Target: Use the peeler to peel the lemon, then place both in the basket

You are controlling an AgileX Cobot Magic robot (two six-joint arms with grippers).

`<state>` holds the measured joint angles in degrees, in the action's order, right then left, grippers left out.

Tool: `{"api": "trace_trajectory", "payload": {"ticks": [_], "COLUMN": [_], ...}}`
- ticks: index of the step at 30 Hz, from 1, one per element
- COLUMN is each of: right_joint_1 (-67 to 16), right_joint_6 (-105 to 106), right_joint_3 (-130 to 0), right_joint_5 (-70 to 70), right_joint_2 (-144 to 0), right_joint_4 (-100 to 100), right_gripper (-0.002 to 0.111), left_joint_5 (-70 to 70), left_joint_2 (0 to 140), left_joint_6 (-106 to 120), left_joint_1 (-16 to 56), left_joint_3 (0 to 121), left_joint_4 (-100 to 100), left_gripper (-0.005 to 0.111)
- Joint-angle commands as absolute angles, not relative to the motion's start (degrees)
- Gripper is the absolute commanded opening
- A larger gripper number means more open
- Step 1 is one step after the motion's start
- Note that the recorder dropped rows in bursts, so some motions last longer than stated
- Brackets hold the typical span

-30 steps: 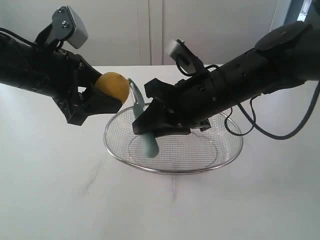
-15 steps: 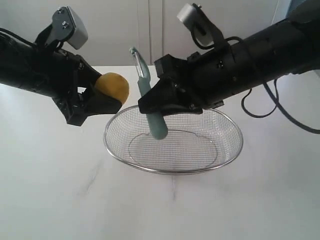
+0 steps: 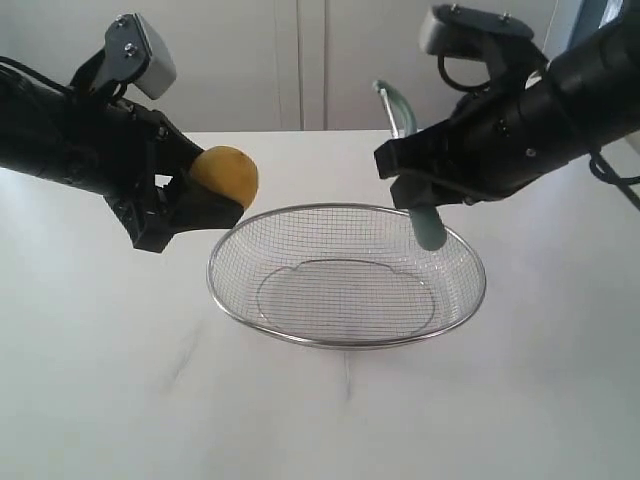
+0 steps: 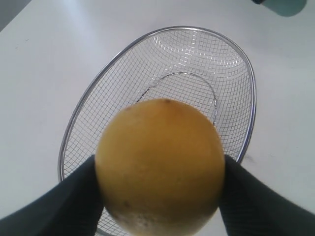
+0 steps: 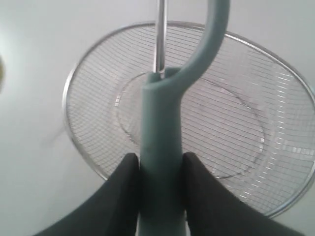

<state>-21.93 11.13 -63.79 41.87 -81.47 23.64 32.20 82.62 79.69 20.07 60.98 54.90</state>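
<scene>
The yellow lemon (image 3: 224,176) hangs in the air left of the basket, with my left gripper (image 3: 196,200) shut on it. In the left wrist view the lemon (image 4: 160,164) fills the space between the two dark fingers (image 4: 54,209), above the basket's rim (image 4: 88,93). The teal peeler (image 3: 418,195) stands nearly upright over the basket's far right side, head up. My right gripper (image 3: 425,190) is shut on its handle (image 5: 160,147). The silver wire basket (image 3: 240,305) sits in the middle of the white table with nothing in it.
White table (image 3: 120,380) all round the basket; a pale wall (image 3: 300,60) runs behind it. Both dark arms hang over the table, left (image 3: 60,140) and right (image 3: 540,110).
My right arm has swung the peeler away from the lemon, up and to the right across the basket. The left arm and the lemon have stayed still.
</scene>
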Motion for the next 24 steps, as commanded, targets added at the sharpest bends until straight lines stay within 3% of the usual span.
{"api": "trace_trajectory", "payload": {"ticks": [1,24], "right_joint_1": [-21.85,-32.27], "right_joint_6": [7.59,20.80], "right_joint_3": [-62.66,-62.51], "right_joint_5": [40.91,40.63], "right_joint_2": [-84.89,-92.18], "right_joint_4": [21.95,43.28], "right_gripper": [0.000,0.000], "left_joint_5": [33.40,32.62], "left_joint_2": [82.39,82.39], "left_joint_6": [79.28,79.28], "left_joint_1": [20.15,20.15], "left_joint_3": [60.59,60.59], "left_joint_4": [56.28,56.74], "left_gripper": [0.000,0.000]}}
